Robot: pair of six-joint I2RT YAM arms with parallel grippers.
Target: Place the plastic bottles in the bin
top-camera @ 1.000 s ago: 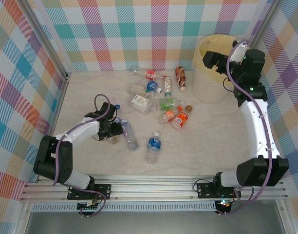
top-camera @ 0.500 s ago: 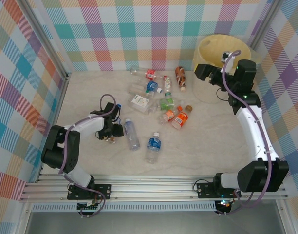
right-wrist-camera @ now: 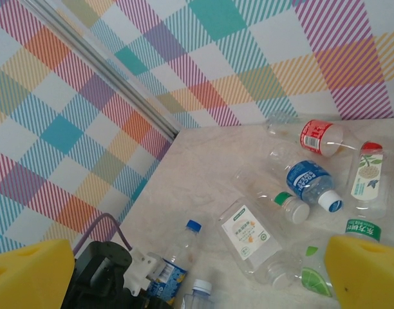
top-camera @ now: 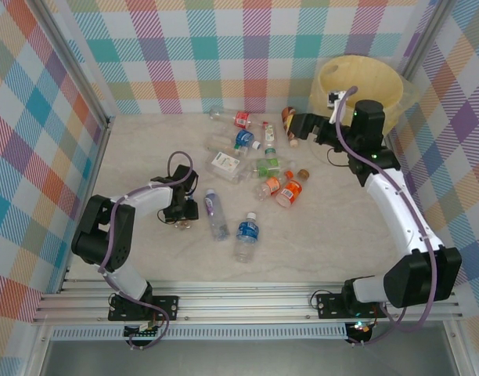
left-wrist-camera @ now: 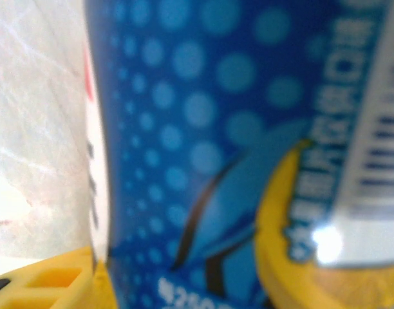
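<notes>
The task seems to be near its beginning. Ten or more plastic bottles [top-camera: 267, 167] lie on the table [top-camera: 341, 227], most of them in a loose heap at the middle and far part. The bin [top-camera: 363, 72] stands in the far right corner. I cannot tell whether any bottle is already inside it.

The left pincer [top-camera: 181, 210] is low on the table at the near left, at a small bottle with a blue and yellow label [right-wrist-camera: 173, 269]. In the left wrist view this label is very close and blurred, with one yellow pad [left-wrist-camera: 62, 283] beside it. Whether the jaws already grip the bottle, I cannot tell.

The right pincer [top-camera: 300, 125] is wide apart and holds nothing. It hangs just beside the amber bottle [top-camera: 289, 117], between the heap and the bin.

Two bottles lie apart from the heap: a clear bottle [top-camera: 214, 213] just beside the left pincer, and a blue-label bottle [top-camera: 246, 233] nearer to the front.

In my judgement the heap is the difficulty. Several bottles touch each other, so taking one may roll its neighbours. The left arm is also well apart from the bin, with the heap between them.
</notes>
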